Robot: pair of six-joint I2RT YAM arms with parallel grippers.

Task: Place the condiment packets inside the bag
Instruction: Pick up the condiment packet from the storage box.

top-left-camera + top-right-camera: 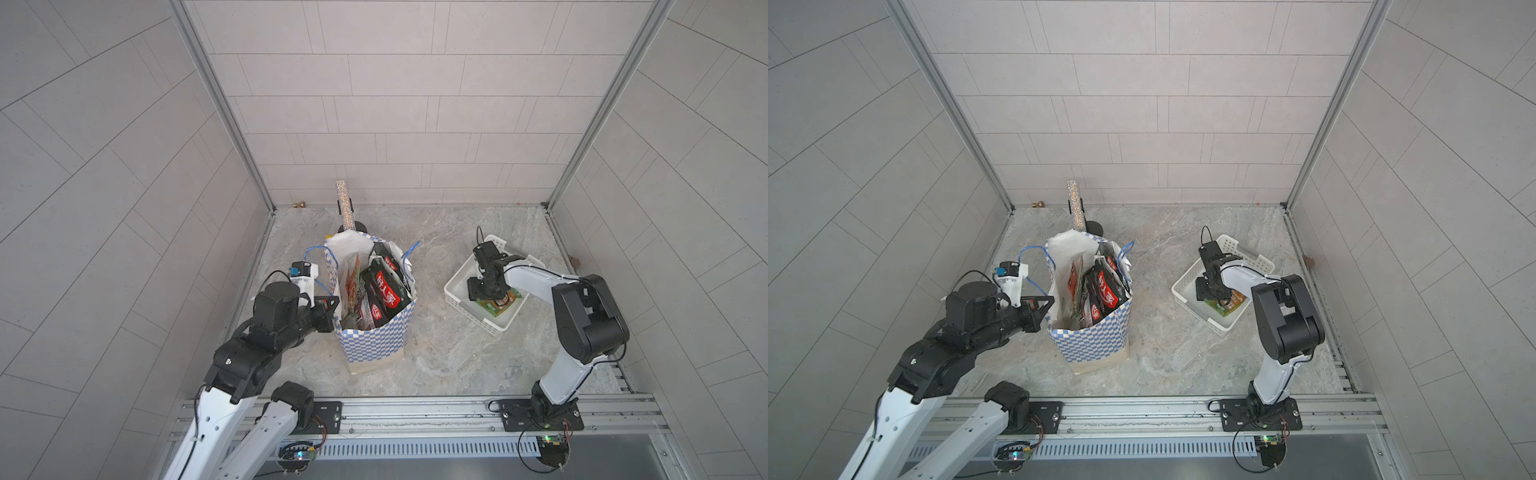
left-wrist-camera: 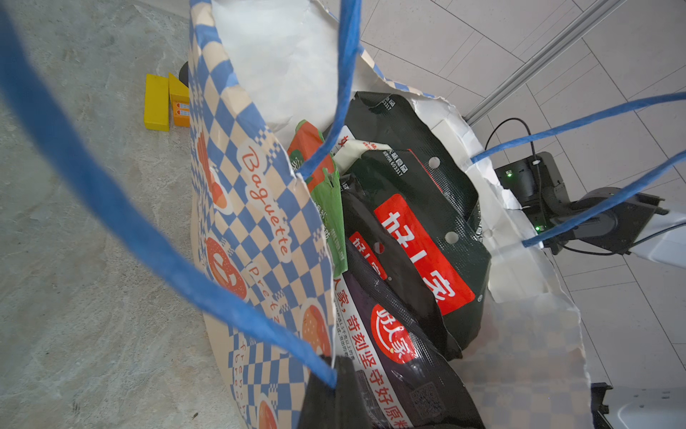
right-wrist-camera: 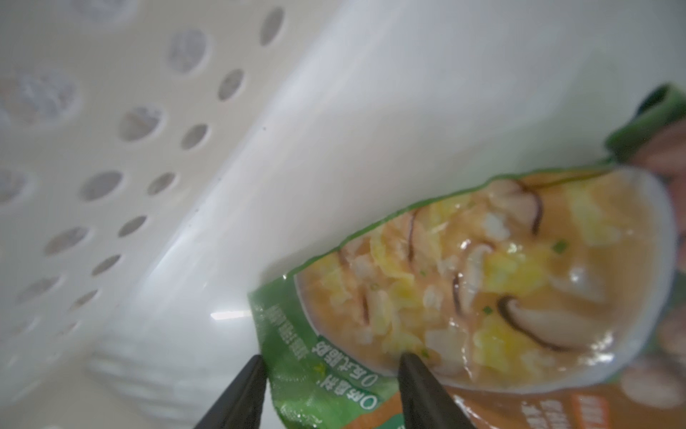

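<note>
One green packet (image 3: 464, 297), printed with a bowl of mushroom soup, lies flat on the floor of the white perforated basket (image 1: 471, 311), at the end nearer the robot. It looks to be the only one outside the bag. The other condiment packets (image 1: 384, 291), mostly black with red logos, stand crowded on edge inside the bag (image 1: 374, 345), which stands upright on the bench (image 1: 436, 357), well apart from the basket. The step in hand appears to be picking up this last packet. The right gripper (image 3: 331, 357) is down inside the basket and its fingers (image 3: 415, 382) stand apart, straddling the packet's green corner. One is over the print and one is beside the edge, and they are not pinched on it. The left gripper (image 1: 330, 309) is closed on the bag's rim by a blue cord handle, apparently to hold the mouth open. The next move likely calls for closing firmly on that thin corner and lifting the slick, limp pouch clear of the basket wall. It would then be carried across and lowered into a gap among the packed pouches.
</note>
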